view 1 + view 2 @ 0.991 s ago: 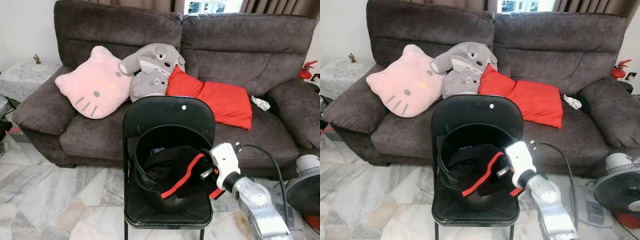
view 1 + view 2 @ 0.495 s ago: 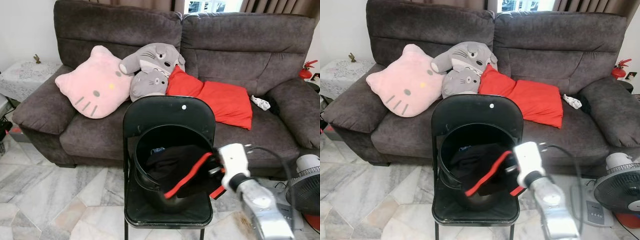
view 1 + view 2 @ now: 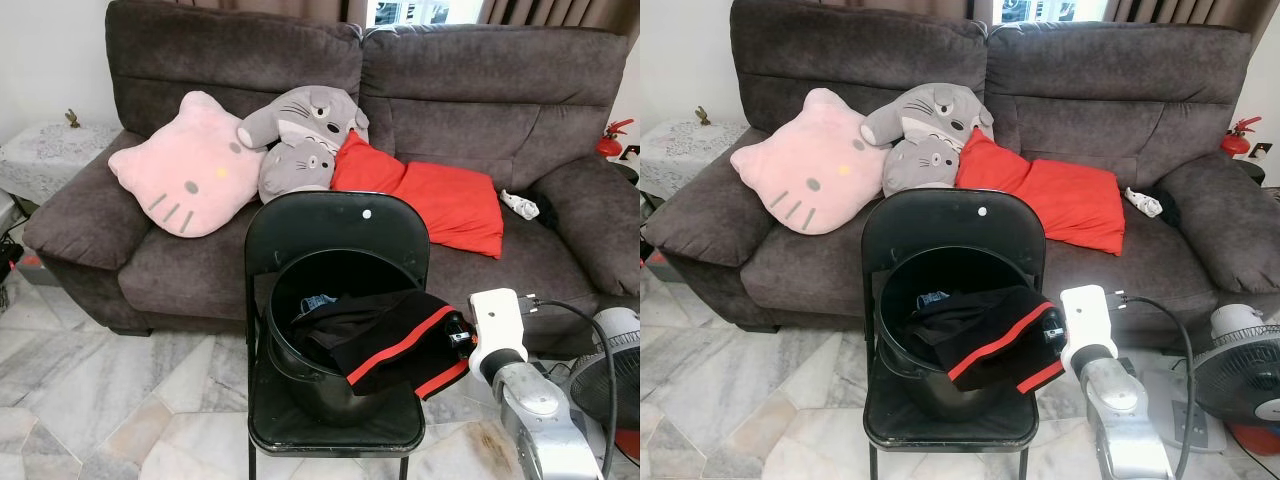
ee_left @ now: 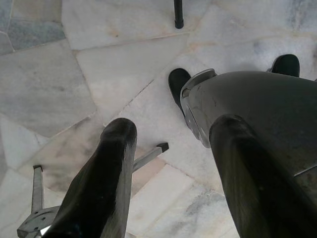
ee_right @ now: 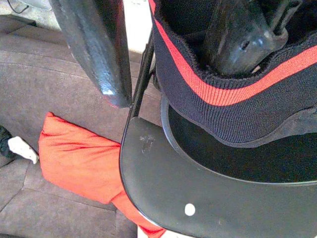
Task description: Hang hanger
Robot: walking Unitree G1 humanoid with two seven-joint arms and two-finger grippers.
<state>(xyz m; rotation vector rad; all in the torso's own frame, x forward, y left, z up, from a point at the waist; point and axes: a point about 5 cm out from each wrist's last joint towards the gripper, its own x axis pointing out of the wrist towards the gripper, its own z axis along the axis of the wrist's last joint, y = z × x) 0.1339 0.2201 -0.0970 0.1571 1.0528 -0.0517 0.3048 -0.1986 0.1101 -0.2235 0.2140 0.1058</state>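
Note:
A black garment with a red stripe [image 3: 392, 348] hangs half out of a black bucket [image 3: 290, 368], which stands on a black folding chair [image 3: 340, 228]. My right gripper [image 3: 456, 336] is at the garment's right end, just right of the bucket rim. In the right wrist view its fingers stand apart; the striped hem [image 5: 223, 94] is hooked around one finger [image 5: 242, 34], and the other finger [image 5: 94, 49] is bare. My left gripper [image 4: 171, 131] hangs open over the marble floor, holding nothing. I see no hanger.
Behind the chair is a dark sofa [image 3: 480, 90] with a pink cat cushion [image 3: 185, 170], grey plush toys [image 3: 305, 135] and a red cushion [image 3: 440, 200]. A fan [image 3: 612, 368] stands at the right. A covered side table [image 3: 45, 155] is at the left.
My right gripper has moved right, away from the bucket. It has drawn the garment out over the rim, and the garment now lies stretched out flatter.

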